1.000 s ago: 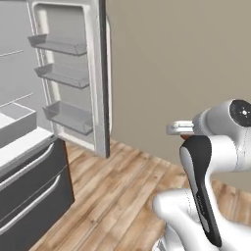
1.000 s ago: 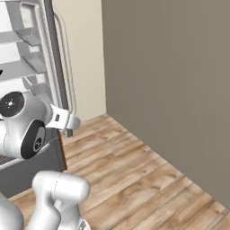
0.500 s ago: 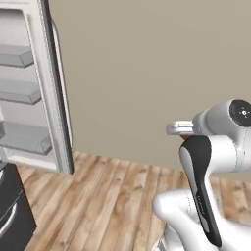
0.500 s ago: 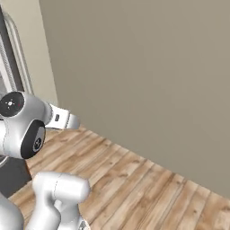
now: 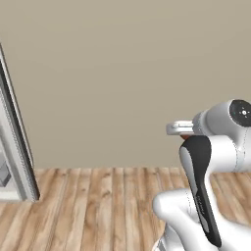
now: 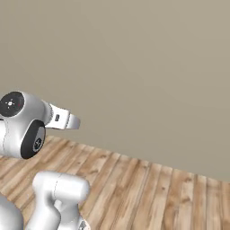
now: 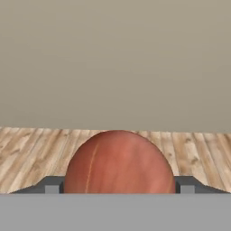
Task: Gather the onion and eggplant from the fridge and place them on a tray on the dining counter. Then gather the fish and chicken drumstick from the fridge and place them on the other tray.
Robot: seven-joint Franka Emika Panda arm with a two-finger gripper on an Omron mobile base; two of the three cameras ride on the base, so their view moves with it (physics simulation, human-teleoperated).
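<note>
- The round reddish-brown onion [image 7: 119,162] sits between the two dark finger tips of the gripper [image 7: 118,184], which is spread wide and clamped on it.
- In the left base view a sliver of red, probably the same onion [image 5: 185,138], shows beneath the white hand.
- The open white fridge door [image 5: 14,147] stands edge-on at far left.
- A plain beige wall [image 6: 148,67] rises over the wooden plank floor [image 6: 148,193].

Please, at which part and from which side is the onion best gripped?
The onion is round and smooth, so its widest middle is probably best, one finger on each side. The gripper already holds it this way: dark fingers flank it left and right.
</note>
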